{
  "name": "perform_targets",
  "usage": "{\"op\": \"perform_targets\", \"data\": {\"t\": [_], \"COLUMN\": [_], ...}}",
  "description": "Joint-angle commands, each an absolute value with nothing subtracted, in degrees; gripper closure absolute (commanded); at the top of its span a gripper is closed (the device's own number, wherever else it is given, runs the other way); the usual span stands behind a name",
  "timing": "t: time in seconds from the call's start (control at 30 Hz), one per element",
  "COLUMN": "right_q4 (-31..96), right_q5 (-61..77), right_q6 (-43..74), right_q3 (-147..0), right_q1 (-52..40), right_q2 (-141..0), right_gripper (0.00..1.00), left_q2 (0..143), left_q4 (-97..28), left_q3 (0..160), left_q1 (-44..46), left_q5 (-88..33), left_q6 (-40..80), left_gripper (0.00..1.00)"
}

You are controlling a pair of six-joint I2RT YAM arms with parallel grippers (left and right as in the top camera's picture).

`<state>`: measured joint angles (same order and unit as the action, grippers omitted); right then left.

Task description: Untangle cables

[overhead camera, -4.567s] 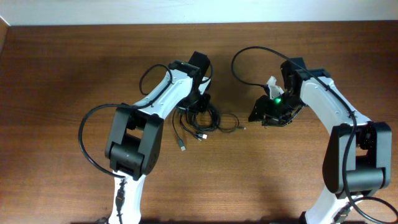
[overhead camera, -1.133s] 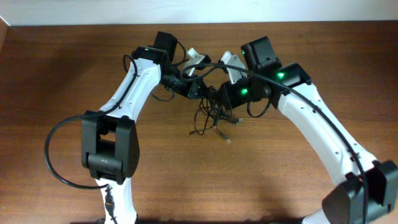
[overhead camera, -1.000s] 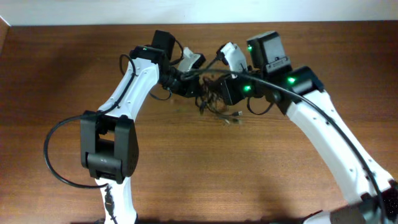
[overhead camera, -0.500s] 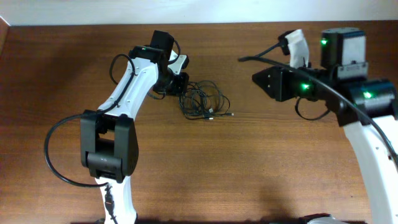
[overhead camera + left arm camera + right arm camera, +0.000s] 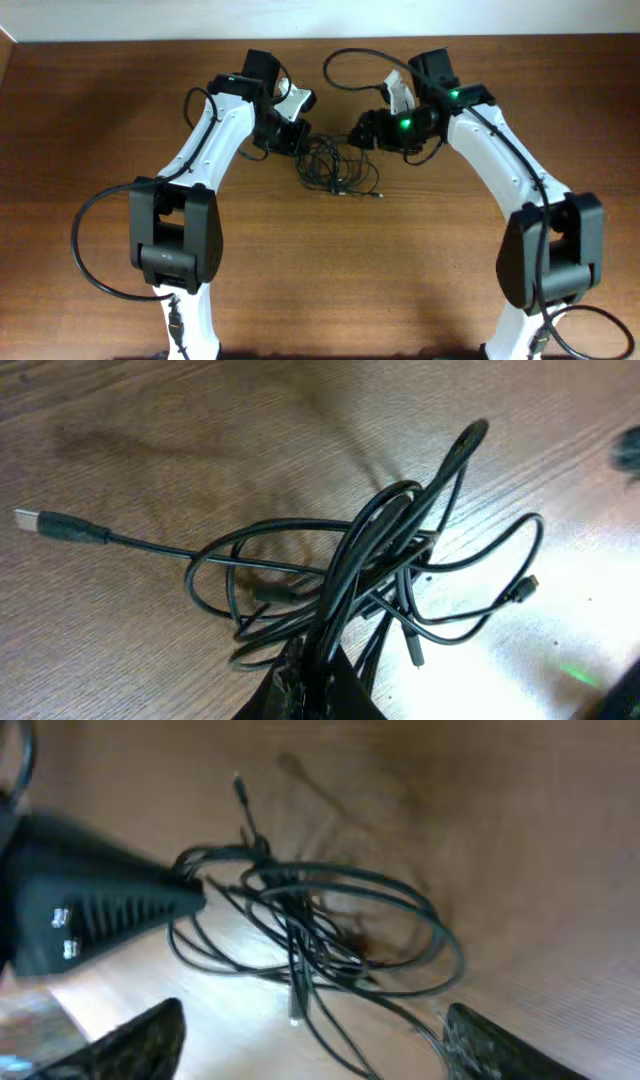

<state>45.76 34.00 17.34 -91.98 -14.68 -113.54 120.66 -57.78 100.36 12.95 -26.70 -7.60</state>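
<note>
Pinching the cables (image 5: 372, 565) with the left gripper (image 5: 315, 675) pressed shut; best close the spread right gripper (image 5: 315, 1032) on one seemingly loose outer loop, pulling slowly

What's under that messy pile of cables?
Just the brown table, showing through the loops of the cables. Where the strands bunch up in the middle, the wood is covered. The left gripper pinches one edge of the bundle.
</note>
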Motion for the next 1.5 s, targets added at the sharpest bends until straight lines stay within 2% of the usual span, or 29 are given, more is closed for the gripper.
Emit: {"op": "perform_targets", "data": {"t": [0.0, 0.17, 0.4, 0.47, 0.53, 0.6, 0.63, 0.9, 0.97, 1.03, 1.07, 1.3, 1.47], "right_q4": [45.1, 38.92, 37.47, 37.47, 37.41, 38.0, 38.57, 40.45, 40.23, 36.1, 35.16, 31.4, 30.68], "right_q5": [37.76, 37.6, 29.08, 27.22, 24.84, 24.69, 23.68, 19.07, 16.82, 16.51, 16.56, 15.81, 12.8], "right_q6": [30.94, 47.31, 52.64, 57.91, 59.68, 59.59, 59.64, 60.66, 66.35, 66.98, 66.98, 71.02, 71.02], "right_q3": [-92.16, -92.16, -92.16, -92.14, -92.14, -92.14, -92.05, -90.72, -88.16, -85.14, -84.42, -84.16, -84.16], "right_q1": [-14.96, -15.73, -19.88, -19.97, -19.97, -19.99, -19.99, -19.92, -19.92, -20.25, -20.62, -21.39, -23.4], "right_q2": [-114.8, -114.83, -114.83, -114.83, -114.83, -114.83, -114.83, -114.83, -114.83, -114.87, -114.87, -114.87, -114.91], "right_gripper": [0.03, 0.02, 0.0, 0.09, 0.36, 0.39, 0.5, 0.5, 0.5, 0.5, 0.46, 0.41, 0.41], "left_q2": [121.27, 121.27, 121.27, 121.27, 121.27, 121.27, 121.27, 121.27, 121.27, 121.27, 121.27, 121.27, 121.27], "left_q4": [-57.71, -57.6, -57.49, -57.52, -57.54, -57.56, -57.56, -57.58, -57.58, -57.58, -57.54, -57.49, -57.45], "left_q3": [100.27, 100.27, 100.27, 100.27, 100.27, 100.27, 100.27, 100.27, 100.27, 100.27, 100.27, 100.27, 100.27], "left_q1": [12.69, 12.99, 14.26, 14.26, 14.26, 14.26, 14.26, 14.26, 14.26, 14.26, 14.26, 14.26, 14.26], "left_q5": [-30.68, -30.7, -34.81, -34.81, -34.81, -34.81, -34.81, -34.81, -34.79, -34.81, -34.81, -34.81, -34.81], "left_q6": [-10.02, -10.02, -13.65, -13.65, -13.63, -13.63, -13.63, -13.63, -13.63, -13.63, -13.63, -13.63, -13.63], "left_gripper": [0.95, 0.96, 0.95, 0.96, 0.96, 0.95, 0.95, 0.94, 0.94, 0.94, 0.94, 0.96, 0.96]}}
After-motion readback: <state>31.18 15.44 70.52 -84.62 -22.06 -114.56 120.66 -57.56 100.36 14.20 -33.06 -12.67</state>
